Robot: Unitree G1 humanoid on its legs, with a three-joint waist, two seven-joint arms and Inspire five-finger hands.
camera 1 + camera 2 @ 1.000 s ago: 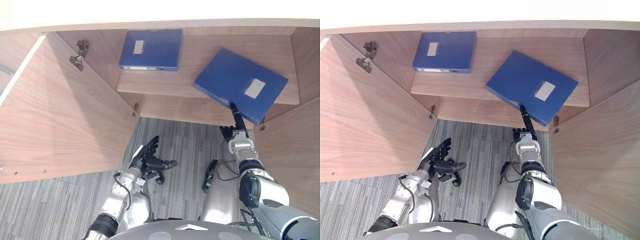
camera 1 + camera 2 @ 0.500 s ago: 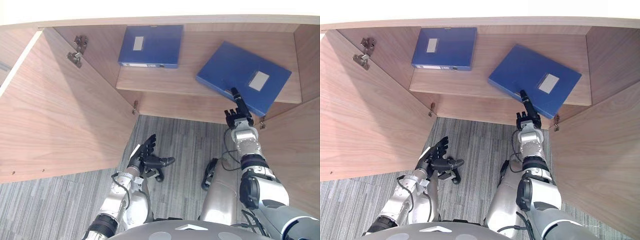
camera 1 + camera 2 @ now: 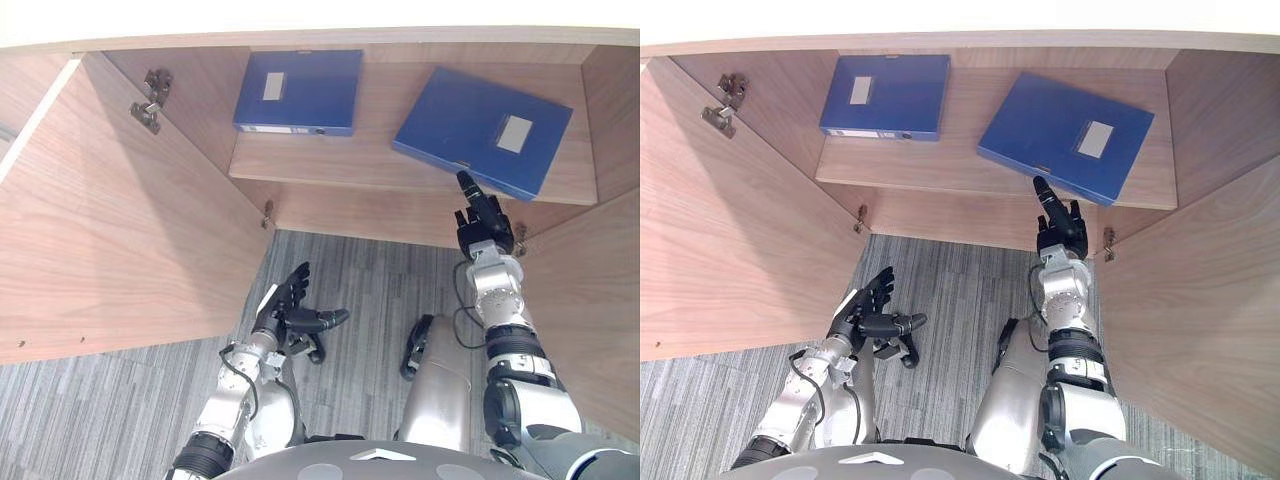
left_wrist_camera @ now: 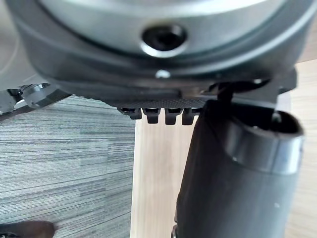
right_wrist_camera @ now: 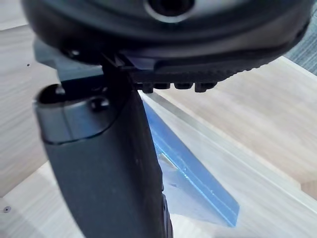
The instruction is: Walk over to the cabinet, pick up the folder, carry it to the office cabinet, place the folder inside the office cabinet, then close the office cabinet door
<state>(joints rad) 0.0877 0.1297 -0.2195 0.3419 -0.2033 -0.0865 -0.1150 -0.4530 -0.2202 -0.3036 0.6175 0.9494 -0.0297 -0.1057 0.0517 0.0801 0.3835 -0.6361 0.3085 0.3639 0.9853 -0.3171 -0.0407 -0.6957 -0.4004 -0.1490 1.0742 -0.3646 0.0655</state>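
Two flat blue box folders are seen lying on the light wooden cabinet shelf [image 3: 370,152]: a squared-up folder [image 3: 298,90] at the shelf's left end and an askew folder [image 3: 480,130], the task's, at its right end. The right hand [image 3: 487,225] is seen just below the shelf's front edge, fingers straight and thumb stretched up to the askew folder's near edge; contact cannot be told. The left hand [image 3: 288,312] is seen well below the shelf, fingers spread, nothing held.
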